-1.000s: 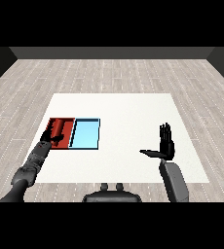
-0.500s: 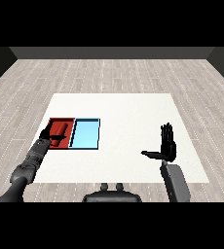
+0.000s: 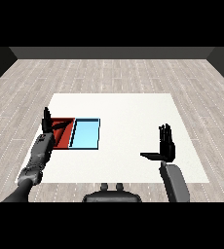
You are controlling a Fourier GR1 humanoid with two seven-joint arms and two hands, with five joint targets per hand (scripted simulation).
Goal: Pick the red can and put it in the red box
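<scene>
Here, in the head view, we are holding our left hand with fingers straight, empty, over the red tray's left edge. Beside that tray lies the blue tray. Our right hand is spread wide, well right of the trays. We can partly see the red can.

A white counter is being shown stretching across the middle of the head view, its square top being seen from above and in front. A light blue tray is lying flat on the left part of the counter, its shallow rim being outlined in a darker blue and its long side being set against a neighbouring tray. The counter is being surrounded by a floor of pale grey wooden planks, and a dark wall is being seen rising behind the floor at the far end of the room.
</scene>
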